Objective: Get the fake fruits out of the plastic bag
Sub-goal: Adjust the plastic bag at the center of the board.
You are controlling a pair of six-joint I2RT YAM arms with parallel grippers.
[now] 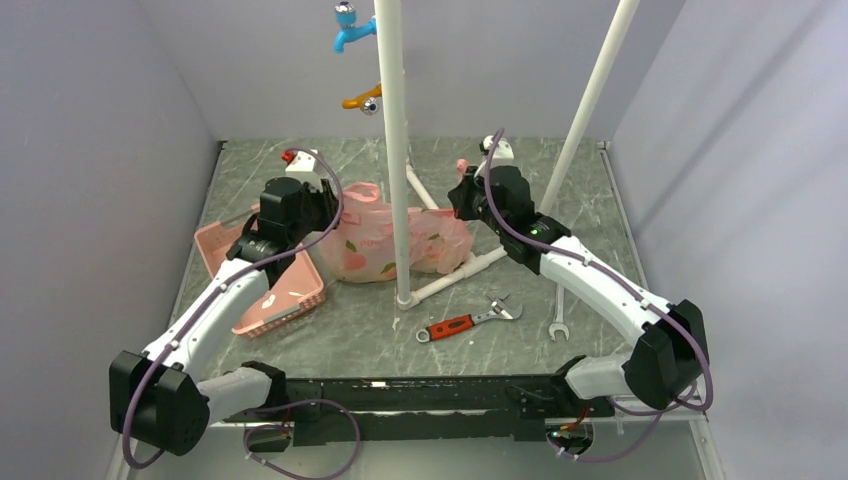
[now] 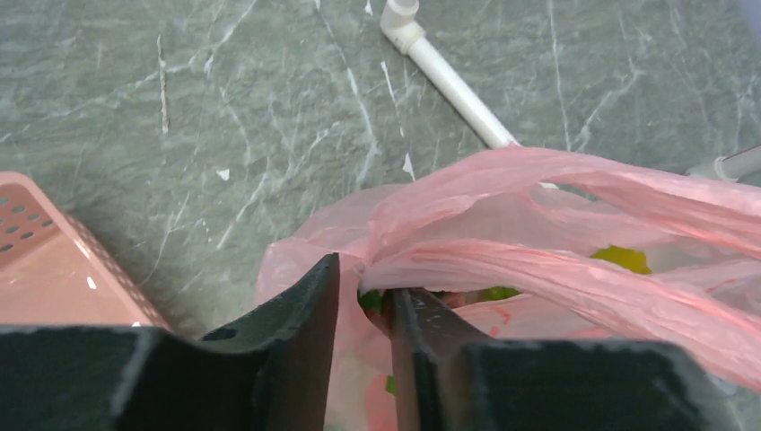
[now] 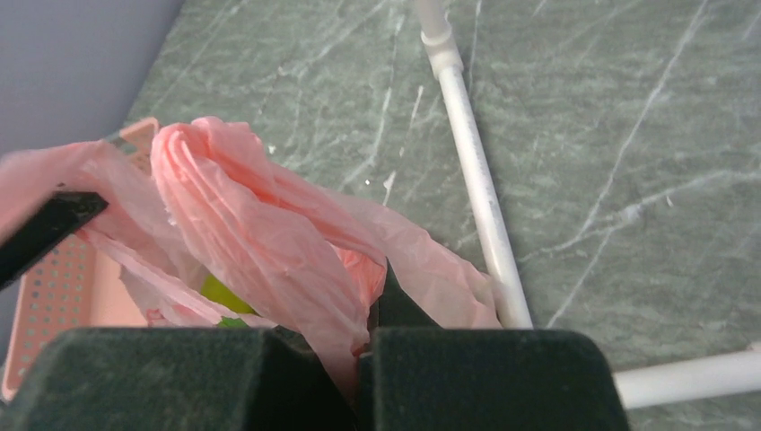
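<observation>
Plastic bag (image 2: 556, 269) thin, crinkly, translucent (slight sheen); table (image 2: 179, 108) matt, marble-look; pipe (image 3: 476, 180) smooth white plastic.

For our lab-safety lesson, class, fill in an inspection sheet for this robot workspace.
Surface: marbled green table.
Job's things: plastic bag between both grippers; fake fruits showing through it.
Clutter: pink basket, red-handled wrench, spanner, white pipe frame, toy taps.
Grippers: left gripper partly open around the bag, right gripper shut on it.
Cables: purple cables loop along both arms.
Surroundings: plain grey walls.

arms (image 1: 215, 300) white-and-black | cables (image 1: 342, 205) purple (looped) | left claw (image 2: 366, 283), right claw (image 3: 359, 346) black
</observation>
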